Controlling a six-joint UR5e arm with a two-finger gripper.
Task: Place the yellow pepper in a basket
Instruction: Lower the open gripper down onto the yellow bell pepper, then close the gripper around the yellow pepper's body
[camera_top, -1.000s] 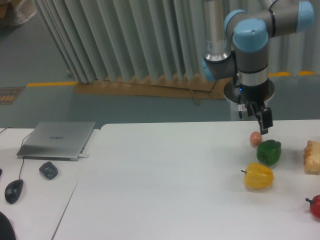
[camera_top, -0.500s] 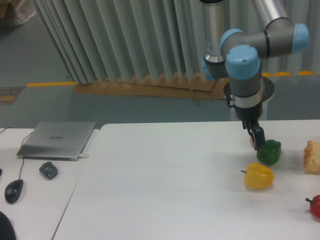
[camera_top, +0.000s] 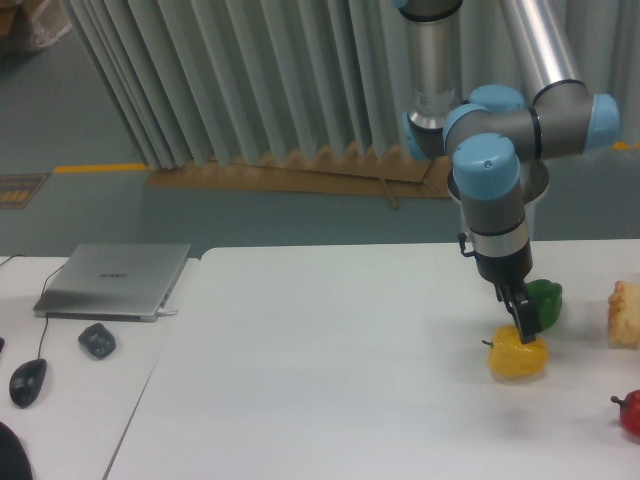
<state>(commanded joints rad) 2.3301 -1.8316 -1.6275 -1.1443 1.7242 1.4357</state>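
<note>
**Jaws well above the yellow pepper, right part of the table**

White table (camera_top: 330, 400) fills the lower frame, with grey pleated curtains (camera_top: 250, 80) behind it and a yellow line on the floor beyond. On the right part of the table sits the yellow pepper (camera_top: 518, 356): glossy, lobed, lying with its short dark stem pointing toward 9 o'clock. The gripper (camera_top: 524, 325) reaches in high above it from 12 o'clock; the dark jaws overlap the pepper's upper surface only in this view, but whether they are spread or closed cannot be told from it.

Just beyond the yellow pepper, toward 1 o'clock, is the green pepper (camera_top: 546, 300), partly hidden by the gripper; the two peppers lie close, and contact between them cannot be judged. Toward 3 o'clock, near the frame's right edge, lies a pale tan crusty item (camera_top: 625, 314), cut off by the frame. Toward 4 o'clock, at the frame's edge, sits the red pepper (camera_top: 631, 413), also cut off.

From the yellow pepper toward 9 o'clock, bare white surface runs to the table's left edge. Past that edge a second surface carries a closed silver laptop (camera_top: 115, 280), a small dark object (camera_top: 97, 340) and a black mouse (camera_top: 28, 380).
</note>
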